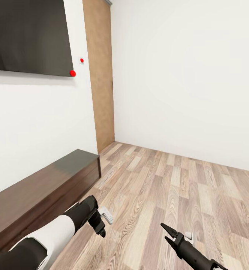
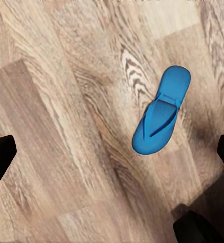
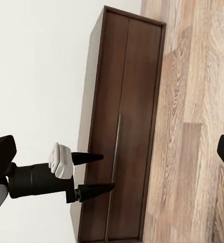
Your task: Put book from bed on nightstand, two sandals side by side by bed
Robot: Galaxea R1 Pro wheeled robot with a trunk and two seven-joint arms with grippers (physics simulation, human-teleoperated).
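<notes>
White walls meet in a corner of the bedroom, above a wood-plank floor [image 1: 184, 187] in mixed brown and pale tones. On the left wall hangs a large dark screen [image 1: 27, 35], with two small red dots just off its lower right corner. Beside it, a tall tan wooden panel [image 1: 99, 75] runs from the floor up past the top of the head view. Against the left wall stands a long low dark-brown cabinet [image 1: 45, 187], its end facing into the room.

From the head camera, the left arm, white and black, reaches forward beside the cabinet. The left gripper [image 1: 102, 229] points down at the floor; in the right wrist view [image 3: 97, 173] its two thin black fingers are apart, with nothing between them, in front of the cabinet [image 3: 127, 126].

The right gripper [image 1: 168, 231] sits low at the right, its pointed fingers spread in a narrow V over bare planks, holding nothing.

Looking down from the left wrist, one bright-blue sandal [image 2: 161, 111] lies flat on the floor, sole down and toe strap up, well apart from the dark fingertips [image 2: 0, 157] at the picture's edges. Nothing touches it.
</notes>
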